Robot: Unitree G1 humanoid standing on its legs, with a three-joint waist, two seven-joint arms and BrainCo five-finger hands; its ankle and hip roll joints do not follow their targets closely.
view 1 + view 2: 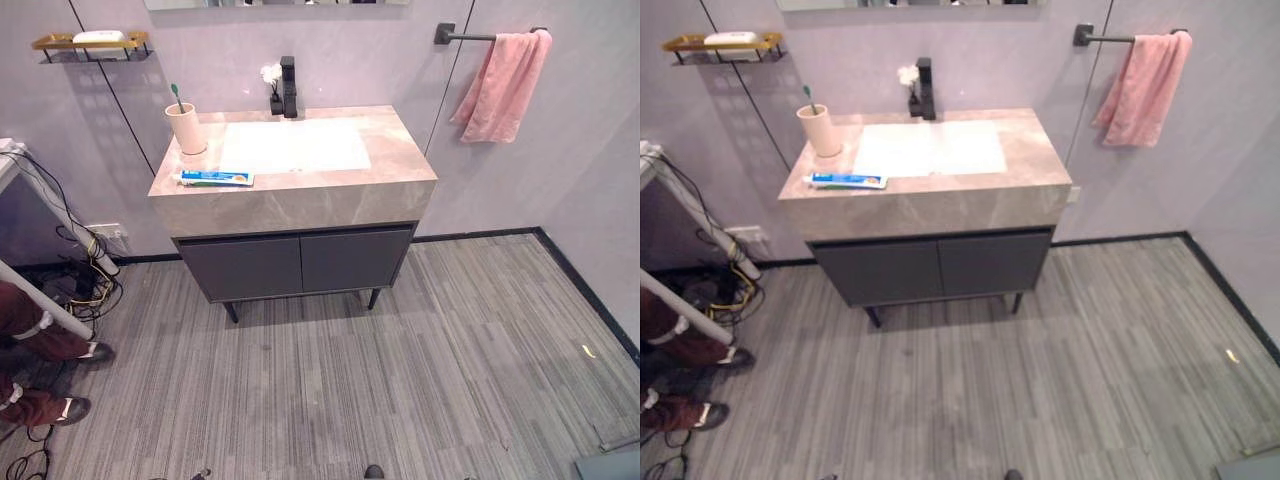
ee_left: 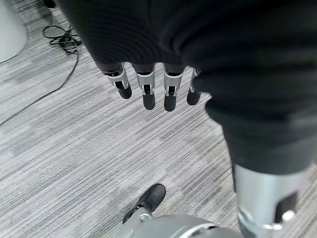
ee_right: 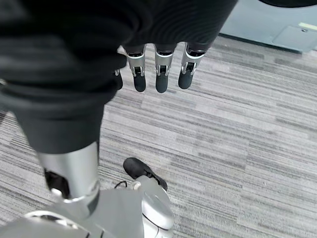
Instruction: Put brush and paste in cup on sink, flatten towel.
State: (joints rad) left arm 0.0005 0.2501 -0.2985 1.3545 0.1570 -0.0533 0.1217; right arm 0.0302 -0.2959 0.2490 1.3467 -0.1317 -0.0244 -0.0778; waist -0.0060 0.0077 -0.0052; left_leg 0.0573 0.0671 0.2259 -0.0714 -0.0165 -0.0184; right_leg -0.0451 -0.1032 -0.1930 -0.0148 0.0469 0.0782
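Left hand [image 2: 148, 84], right hand [image 3: 158, 69] hang, fingers straight, above floor [image 2: 74, 148].

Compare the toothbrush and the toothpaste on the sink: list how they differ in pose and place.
The toothbrush stands nearly upright inside the cup, with a green-topped end sticking out above the rim; the toothpaste lies flat on the sink counter, outside the cup. The toothbrush is at the counter's back left; the toothpaste sits nearer the front edge. Both are left of the basin.

Both hands — left hand [image 2: 148, 54] and right hand [image 3: 158, 44] — wear dark ribbed covers. Their fingers [image 2: 147, 89] are silver with dark tips; the thumbs are silver too.
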